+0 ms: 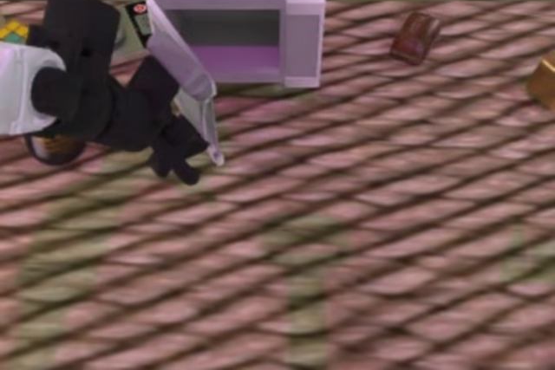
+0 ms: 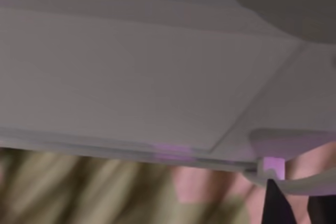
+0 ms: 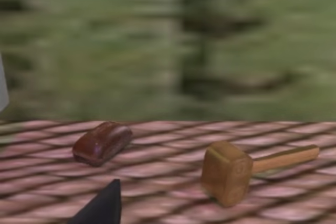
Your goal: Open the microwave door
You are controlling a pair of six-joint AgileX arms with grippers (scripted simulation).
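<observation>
**Microwave door swung partly open**

The microwave (image 1: 251,23) sits at the table's twelve o'clock. The microwave door (image 1: 184,75) angles out toward five o'clock. The left gripper (image 1: 192,155) clasps the door's free edge. Right arm unseen from above; its fingers' state cannot be told. Brown mouse (image 3: 102,142) and wooden mallet (image 3: 236,171) lie at two o'clock.

Even, diffuse light in all three views, no glare, no hot spots. The top view is moderately bright; the pink-and-green woven-pattern tabletop (image 1: 364,240) looks smeared, its stripes soft across the whole view. A faint soft shadow lies under the boxy pale lavender microwave (image 1: 251,6) at its front edge. The black left arm's gripper (image 1: 178,158) is a flat dark mass with almost no shading. The left wrist view is filled by a washed-out pale grey door panel (image 2: 131,77), with low contrast and a blurred background. In the right wrist view the green backdrop is heavily blurred; the brown rounded block (image 3: 102,142) and the wooden mallet (image 3: 231,171) are fairly sharp, each with a small soft contact shadow.
</observation>
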